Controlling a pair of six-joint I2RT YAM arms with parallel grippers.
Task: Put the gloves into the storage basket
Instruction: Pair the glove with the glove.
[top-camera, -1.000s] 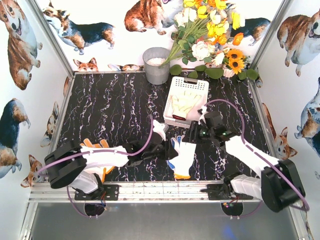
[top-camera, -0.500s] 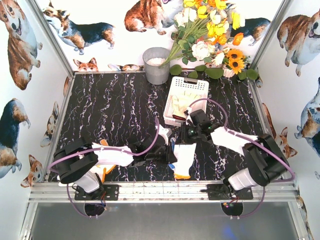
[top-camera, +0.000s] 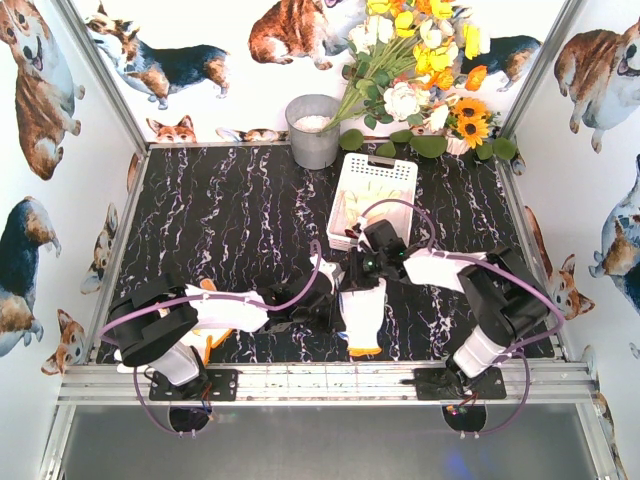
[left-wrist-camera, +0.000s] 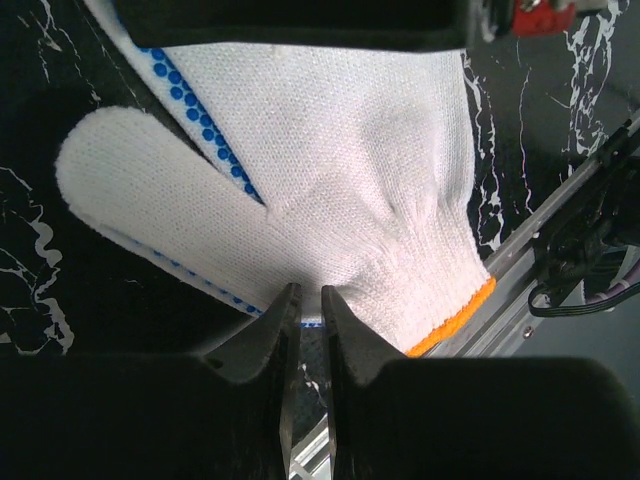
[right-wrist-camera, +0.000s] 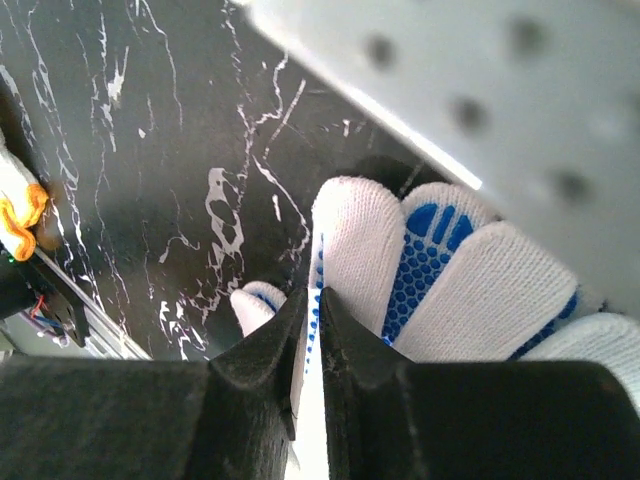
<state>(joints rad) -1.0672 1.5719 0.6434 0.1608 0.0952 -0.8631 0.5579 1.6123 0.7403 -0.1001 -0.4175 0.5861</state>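
A white glove with blue dots and an orange cuff lies on the black marble table, just in front of the white storage basket. My left gripper is shut on the glove's side edge near the cuff. My right gripper is shut on one of its fingers, close to the basket wall. Pale yellow gloves lie inside the basket. An orange-yellow glove shows partly under my left arm.
A grey metal bucket stands at the back, left of the basket. A bunch of flowers leans in the back right corner. Metal rails run along the front edge and both sides of the table.
Both grippers have closed on the dotted glove. The right gripper has swung left and nearer to the glove's fingers. The left gripper has reached down to the glove's edge.
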